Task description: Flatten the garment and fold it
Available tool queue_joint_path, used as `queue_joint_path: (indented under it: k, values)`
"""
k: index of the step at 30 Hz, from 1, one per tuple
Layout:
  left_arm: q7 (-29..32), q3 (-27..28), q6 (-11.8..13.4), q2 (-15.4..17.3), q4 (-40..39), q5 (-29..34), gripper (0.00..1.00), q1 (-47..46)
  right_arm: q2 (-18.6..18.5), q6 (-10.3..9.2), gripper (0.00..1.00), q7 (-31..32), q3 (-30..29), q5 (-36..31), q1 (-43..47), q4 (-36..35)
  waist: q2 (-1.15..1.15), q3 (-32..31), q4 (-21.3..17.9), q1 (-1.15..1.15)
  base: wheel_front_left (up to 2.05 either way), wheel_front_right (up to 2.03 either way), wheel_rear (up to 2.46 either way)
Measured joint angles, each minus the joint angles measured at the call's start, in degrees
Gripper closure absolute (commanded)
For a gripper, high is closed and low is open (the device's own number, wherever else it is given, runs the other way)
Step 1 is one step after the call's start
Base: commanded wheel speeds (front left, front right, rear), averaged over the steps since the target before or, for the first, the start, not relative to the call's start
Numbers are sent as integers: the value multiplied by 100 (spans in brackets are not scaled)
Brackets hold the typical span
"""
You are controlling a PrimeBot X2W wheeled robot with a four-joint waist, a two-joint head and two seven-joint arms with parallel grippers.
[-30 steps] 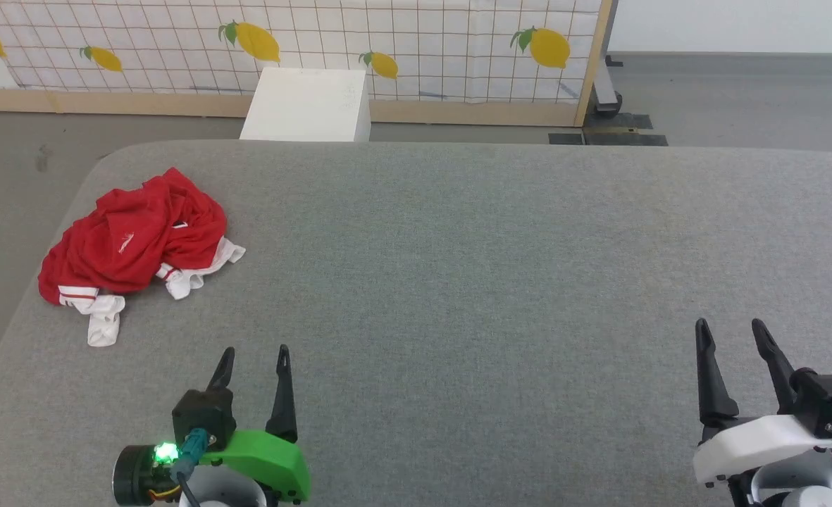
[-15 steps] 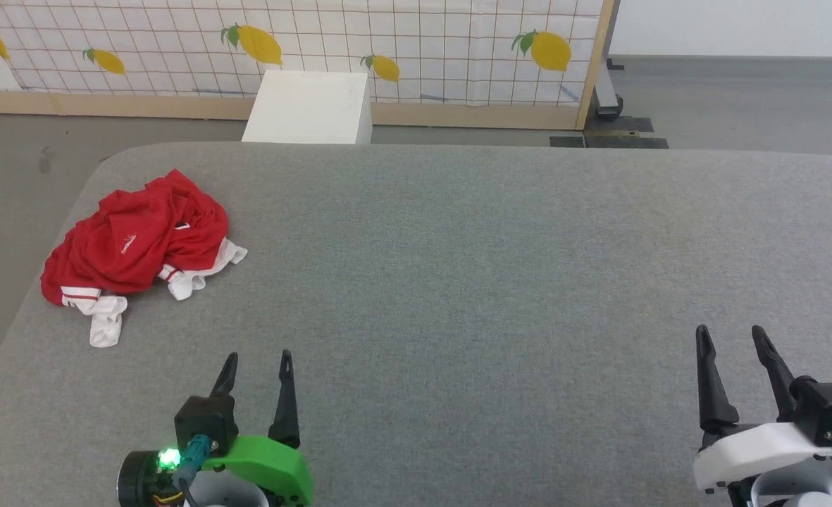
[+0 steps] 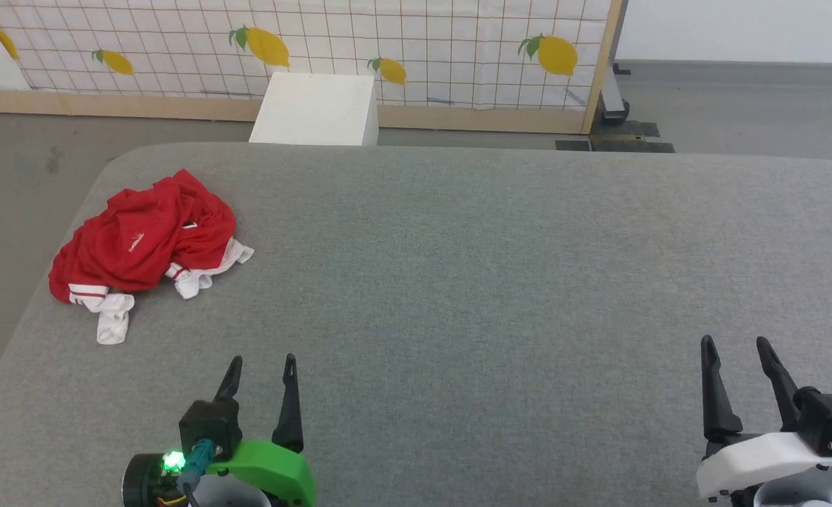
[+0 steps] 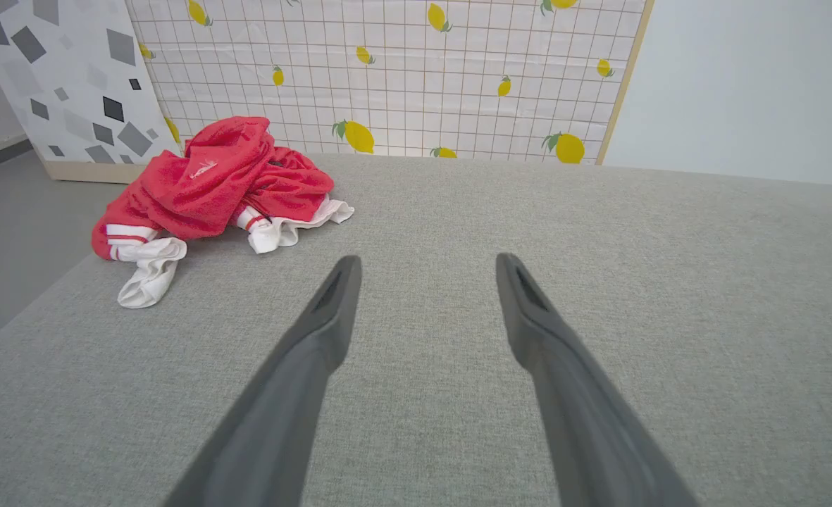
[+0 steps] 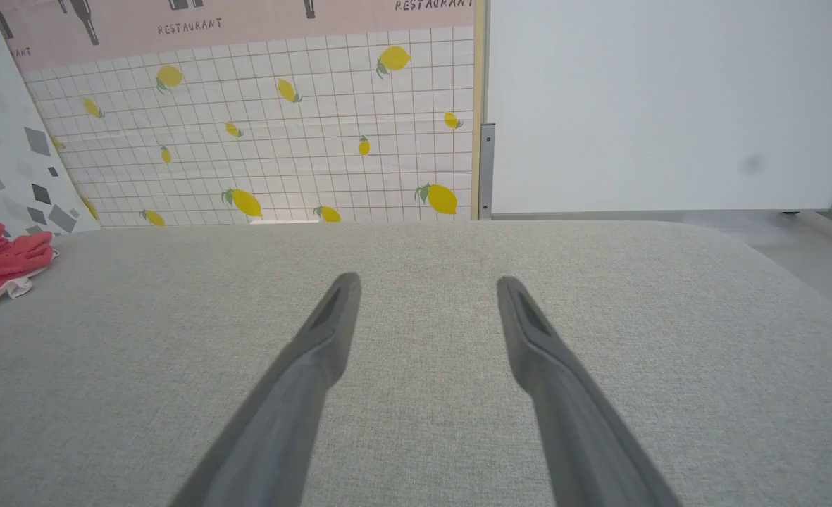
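Nothing on the counter point(image 3: 458, 282) has shifted since a second ago; only the head camera has drifted a little. Garment point(image 3: 144, 239) sits crumpled at the far left corner, red bunched on top, white sleeves with striped trim spilling toward the near side. A dark fleck in the folds may be print, too bunched to tell. Left claw point(image 3: 263, 360) hovers nearer in, fingers spread, gripping nothing, well apart from the cloth. Right claw point(image 3: 734, 341) hangs far right, likewise spread and empty. Beyond: white box point(image 3: 315, 109), lemon-print panel point(image 3: 423, 42).
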Motion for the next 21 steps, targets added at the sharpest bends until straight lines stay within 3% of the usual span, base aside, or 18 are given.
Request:
queue_joint_path:
  k: [11,21]
  values:
    - [-122,-10,63,47,70,-104,0,-4,0,0,0,-140,-12,-29,-1,112,0,-44,110,0,0,0,0]
    - [-140,138,174,89,-30,-136,0,-3,1,0,0,-141,299,-88,-30,192,0,-23,545,0,0,0,0]
